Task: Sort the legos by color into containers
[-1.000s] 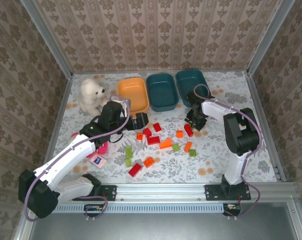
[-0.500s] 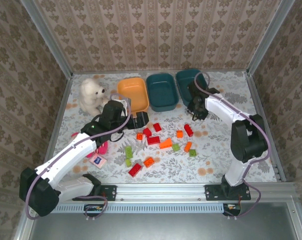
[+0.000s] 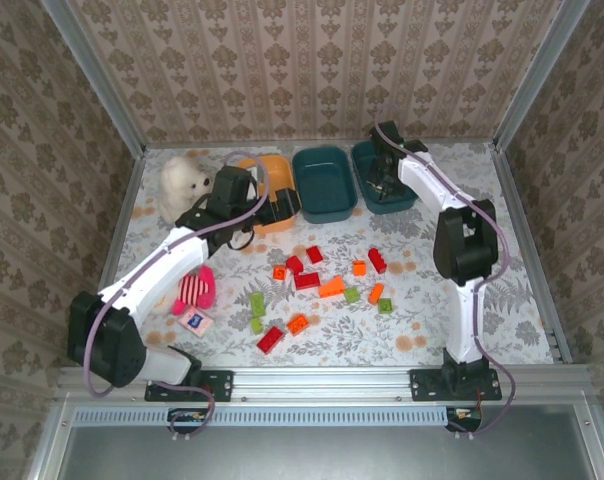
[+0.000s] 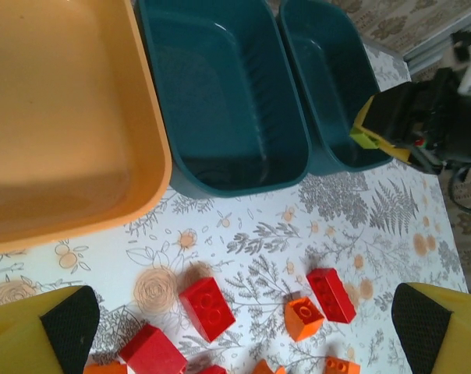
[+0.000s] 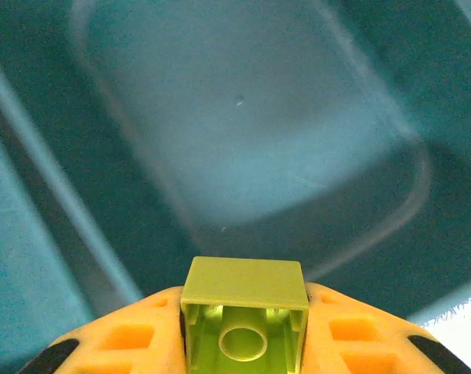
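Note:
My right gripper (image 5: 243, 336) is shut on a lime green lego (image 5: 243, 308), held hollow side toward the camera over the right teal container (image 5: 251, 117). From above, the right gripper (image 3: 382, 188) hangs over that container (image 3: 363, 160). The left wrist view shows the same green lego (image 4: 366, 137) in the right gripper's fingers. My left gripper (image 3: 279, 207) is open and empty at the near edge of the orange container (image 3: 272, 170). The middle teal container (image 3: 324, 183) holds nothing. Red (image 3: 307, 281), orange (image 3: 332, 287) and green (image 3: 257, 303) legos lie scattered on the table.
A white teddy bear (image 3: 182, 188) stands at the back left. A pink plush doll (image 3: 195, 290) and a small square card (image 3: 194, 320) lie on the left, near the left arm. Patterned walls close in the table on three sides.
The right arm has lifted off the table and swung back over the right teal container, carrying the green lego. The left arm has moved back toward the orange container, uncovering the pink doll.

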`<move>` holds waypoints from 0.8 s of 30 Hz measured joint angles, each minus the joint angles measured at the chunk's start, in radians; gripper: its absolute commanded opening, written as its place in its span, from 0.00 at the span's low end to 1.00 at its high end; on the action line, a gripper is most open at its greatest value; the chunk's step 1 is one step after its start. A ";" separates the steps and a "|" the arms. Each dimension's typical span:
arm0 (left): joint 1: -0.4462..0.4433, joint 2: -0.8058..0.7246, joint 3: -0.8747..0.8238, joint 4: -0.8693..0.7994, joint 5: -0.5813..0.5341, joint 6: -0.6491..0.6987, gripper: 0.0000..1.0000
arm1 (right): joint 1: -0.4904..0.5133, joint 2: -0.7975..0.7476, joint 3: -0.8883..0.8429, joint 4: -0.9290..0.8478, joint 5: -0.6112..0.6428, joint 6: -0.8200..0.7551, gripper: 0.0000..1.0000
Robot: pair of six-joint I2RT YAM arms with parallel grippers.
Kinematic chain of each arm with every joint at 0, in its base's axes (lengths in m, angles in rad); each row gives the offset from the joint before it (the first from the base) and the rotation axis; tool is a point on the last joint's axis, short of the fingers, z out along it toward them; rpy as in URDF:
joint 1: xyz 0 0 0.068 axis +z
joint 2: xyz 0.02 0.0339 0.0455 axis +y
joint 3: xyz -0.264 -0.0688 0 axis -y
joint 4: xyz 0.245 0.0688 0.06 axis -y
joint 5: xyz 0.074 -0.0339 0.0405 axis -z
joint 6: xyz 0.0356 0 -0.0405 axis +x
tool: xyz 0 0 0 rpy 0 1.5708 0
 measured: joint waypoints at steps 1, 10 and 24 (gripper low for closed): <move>0.004 0.009 0.007 -0.001 0.001 0.000 1.00 | -0.012 0.035 0.032 -0.010 -0.012 -0.009 0.29; 0.021 0.039 0.045 -0.068 0.019 0.000 0.98 | -0.054 0.242 0.282 -0.126 -0.070 -0.068 0.44; -0.068 0.032 -0.023 -0.209 -0.016 -0.078 0.72 | -0.035 0.191 0.328 -0.179 -0.082 -0.112 0.57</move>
